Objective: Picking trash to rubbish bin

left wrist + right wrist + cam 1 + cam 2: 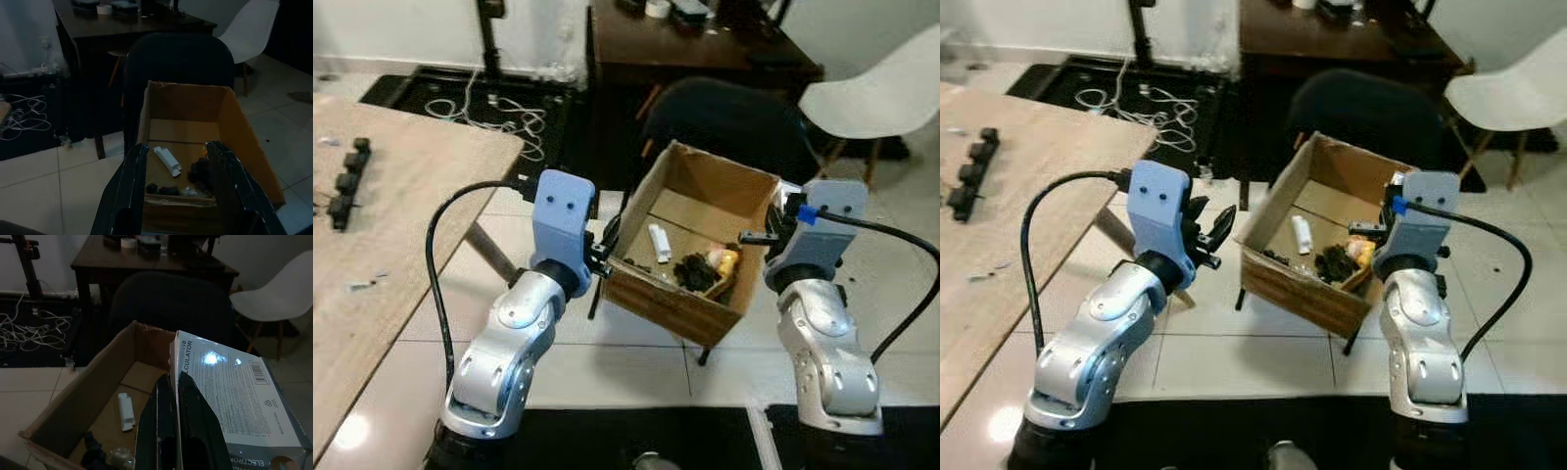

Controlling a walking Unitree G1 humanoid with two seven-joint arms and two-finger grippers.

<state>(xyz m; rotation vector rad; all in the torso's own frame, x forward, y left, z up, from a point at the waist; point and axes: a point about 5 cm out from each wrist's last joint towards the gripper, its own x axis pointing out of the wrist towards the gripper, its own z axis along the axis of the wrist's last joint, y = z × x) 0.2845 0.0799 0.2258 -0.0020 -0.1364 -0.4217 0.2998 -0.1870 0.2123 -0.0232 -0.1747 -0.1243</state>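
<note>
An open cardboard box (pixel 700 188) stands on the seat of a black chair in front of me and serves as the bin. Inside lie a white stick-shaped piece (pixel 659 242), a black clump (pixel 695 271) and a yellow scrap (pixel 726 260). My left gripper (pixel 605 250) hovers open just outside the box's left wall, its fingers (pixel 131 186) framing the box with nothing between them. My right gripper (pixel 173 379) is at the box's right rim, shut on the edge of a flat white calculator carton (pixel 230 396), which hangs over the box's right side.
A light wooden table (pixel 382 235) with small black parts (pixel 347 181) runs along my left. Behind the box are the black chair's back, a dark desk (pixel 705 49) and a white chair (pixel 881 88). White cables (pixel 499 113) lie on the floor at the back left.
</note>
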